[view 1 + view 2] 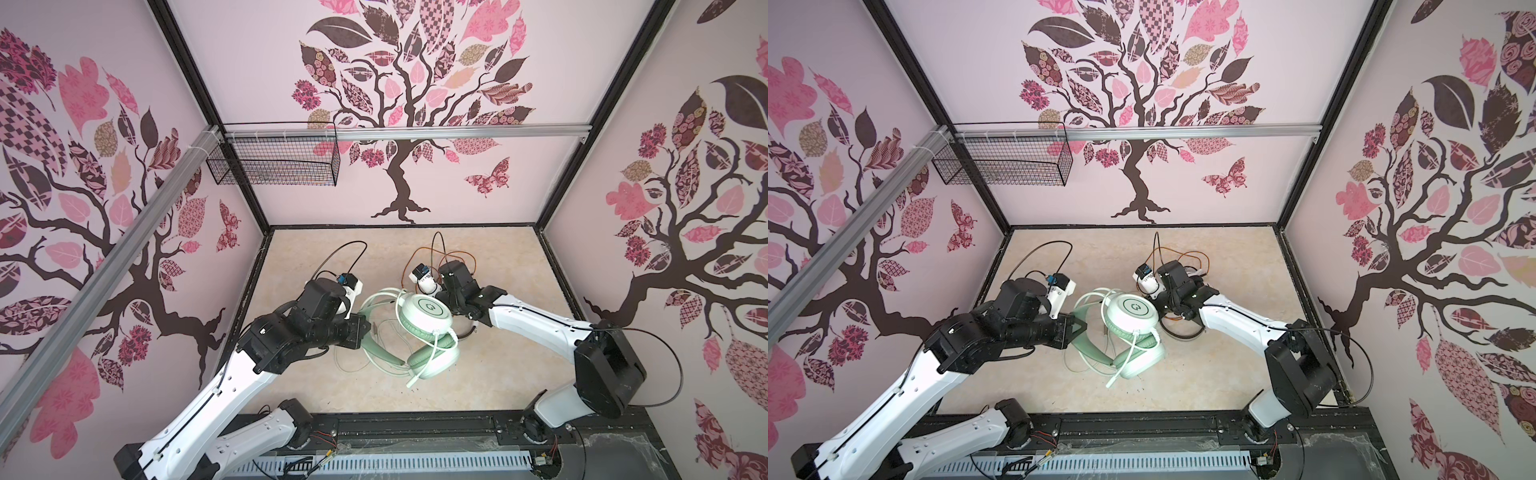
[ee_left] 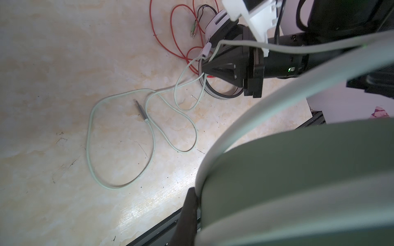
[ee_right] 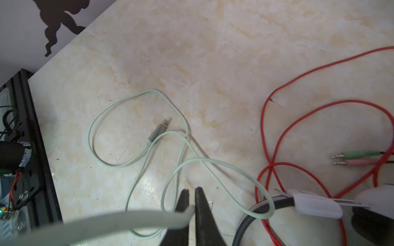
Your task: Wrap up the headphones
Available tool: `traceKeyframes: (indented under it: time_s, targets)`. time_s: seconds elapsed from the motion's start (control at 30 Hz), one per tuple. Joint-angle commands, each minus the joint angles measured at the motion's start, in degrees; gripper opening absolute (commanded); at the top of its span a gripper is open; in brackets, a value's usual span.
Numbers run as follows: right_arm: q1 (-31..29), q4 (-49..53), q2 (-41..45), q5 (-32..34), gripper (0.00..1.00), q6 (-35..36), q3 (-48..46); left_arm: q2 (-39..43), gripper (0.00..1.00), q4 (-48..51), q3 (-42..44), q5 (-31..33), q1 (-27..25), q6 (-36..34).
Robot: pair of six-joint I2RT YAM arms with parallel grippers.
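On the left, the left hand is closed on the padded headband of the mint-green headphones. They hang above the middle of the table, one ear cup facing up and overlapping the other. Their pale cord lies in loose loops on the table under and beside them, and its metal plug rests flat inside a loop. One stretch of that cord rises to the right hand, whose two fingers stand only a narrow gap apart with the cord in the gap. Whether they pinch it cannot be told. Just right of the mint pair, under the right arm, lie the white headphones with a dark band. Their red cord is tangled on the table, with its green and pink plugs lying side by side.
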State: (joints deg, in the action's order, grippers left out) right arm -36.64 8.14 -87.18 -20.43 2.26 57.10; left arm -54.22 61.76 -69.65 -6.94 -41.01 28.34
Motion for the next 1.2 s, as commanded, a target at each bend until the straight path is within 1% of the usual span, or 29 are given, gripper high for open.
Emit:
traceKeyframes:
  time_s: [0.0,0.03,0.07,0.13,0.2,0.33,0.5,0.6,0.7,0.77,0.83,0.9,0.97,1.07,1.17]
  targets:
    - [0.0,-3.8,1.1,-7.0,0.51,-1.5,-1.5,-1.0,0.0,-1.6,-5.8,1.6,2.4,3.5]
    - [0.0,-4.3,2.3,-8.0,0.6,-1.6,-2.3,-1.6,0.0,-0.8,-6.9,2.3,3.9,4.2]
    - [0.2,-5.0,3.8,-9.1,0.64,-1.9,-3.3,-2.4,0.0,-0.3,-8.1,2.7,5.9,4.8]
    - [0.7,-6.1,7.2,-10.9,0.69,-3.0,-5.4,-3.5,0.0,0.0,-10.6,4.0,9.0,5.2]
    - [1.3,-7.2,10.8,-12.5,0.7,-4.3,-7.6,-4.6,0.0,0.7,-14.0,7.0,9.9,4.9]
    - [1.4,-10.7,19.7,-12.4,0.73,-6.1,-14.4,-8.4,0.0,3.0,-22.1,12.6,10.0,4.1]
    - [1.4,-16.4,31.1,-4.6,0.77,-11.2,-24.3,-12.2,0.0,4.4,-29.3,19.6,9.9,5.0]
    - [1.4,-17.1,34.4,-2.5,0.77,-13.3,-26.8,-14.0,0.0,3.8,-33.3,20.8,9.9,5.9]
    - [1.4,-16.4,33.7,-1.5,0.78,-13.9,-26.5,-16.3,0.0,3.5,-37.8,22.9,10.0,6.8]
    - [1.4,-15.9,31.9,-0.2,0.78,-14.2,-25.7,-18.3,0.0,4.9,-41.0,26.4,10.0,7.7]
    - [1.3,-16.4,29.9,0.4,0.78,-14.6,-24.9,-21.0,0.0,7.9,-46.8,32.4,9.9,9.0]
    - [0.8,-17.8,27.5,1.3,0.78,-15.0,-23.9,-24.5,0.0,12.0,-51.7,40.1,9.9,10.7]
    - [-0.1,-19.1,24.9,2.3,0.78,-15.2,-22.8,-27.2,0.0,15.6,-55.0,47.1,10.0,12.1]
    - [-1.7,-21.3,19.2,4.4,0.78,-15.8,-19.7,-29.7,0.0,18.9,-56.5,56.3,10.0,14.4]
    - [-2.2,-22.8,11.9,4.5,0.78,-16.8,-15.0,-30.5,0.0,22.3,-56.2,63.7,10.2,17.6]
